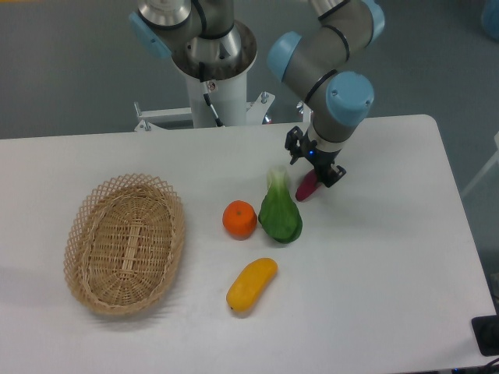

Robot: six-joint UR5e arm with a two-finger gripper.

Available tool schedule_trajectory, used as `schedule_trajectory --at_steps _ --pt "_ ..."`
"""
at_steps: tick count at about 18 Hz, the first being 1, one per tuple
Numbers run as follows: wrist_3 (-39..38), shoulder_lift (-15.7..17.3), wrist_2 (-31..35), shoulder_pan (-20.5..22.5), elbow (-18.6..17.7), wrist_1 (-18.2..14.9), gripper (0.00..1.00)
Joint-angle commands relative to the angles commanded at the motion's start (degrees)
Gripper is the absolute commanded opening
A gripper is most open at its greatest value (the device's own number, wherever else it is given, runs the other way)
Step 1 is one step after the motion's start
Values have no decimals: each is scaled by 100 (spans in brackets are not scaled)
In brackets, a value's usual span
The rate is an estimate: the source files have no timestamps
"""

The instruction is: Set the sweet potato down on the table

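Note:
The small magenta sweet potato (306, 187) lies on the white table (390, 249), just right of the green leafy vegetable. My gripper (316, 165) hangs directly above and behind its upper end. The black fingers are spread apart and open, and the tuber shows below them, resting on the tabletop rather than clamped. Its upper tip is hidden by the gripper.
A green leafy vegetable (280, 212) sits close to the left of the sweet potato, with a round orange (239, 219) beside it. A yellow oblong fruit (252, 284) lies nearer the front. An oval wicker basket (125, 241) stands at the left. The robot base (210, 70) rises at the back edge.

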Motion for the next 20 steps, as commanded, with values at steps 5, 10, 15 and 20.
schedule_trajectory --at_steps 5,10,15,20 --pt "44 -114 106 220 641 -52 100" --pt "26 -561 62 264 1441 -96 100" --pt "35 -843 54 308 1960 -140 100" --pt "35 -1089 36 360 2338 -263 100"
